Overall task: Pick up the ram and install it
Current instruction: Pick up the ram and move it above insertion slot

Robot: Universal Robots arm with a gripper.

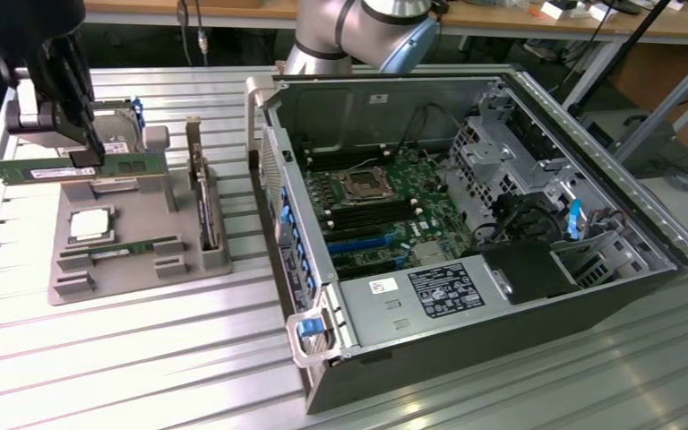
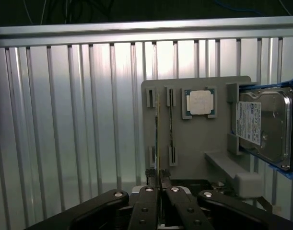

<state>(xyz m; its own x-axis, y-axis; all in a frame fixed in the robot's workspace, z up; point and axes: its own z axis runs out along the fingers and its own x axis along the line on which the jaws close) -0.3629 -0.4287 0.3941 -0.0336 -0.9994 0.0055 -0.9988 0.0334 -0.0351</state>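
The ram is a long green stick with a white label. It hangs level above the grey holder at the exterior view's left. My gripper is shut on its upper edge near the middle. In the wrist view the fingertips press together on the ram's thin edge, which runs out over the holder. A second green stick lies in a slot on the holder.
On the holder are a silver processor, a tall card standing on edge, and a hard drive. The open computer case lies at the exterior view's right, its motherboard exposed with memory slots beside the socket.
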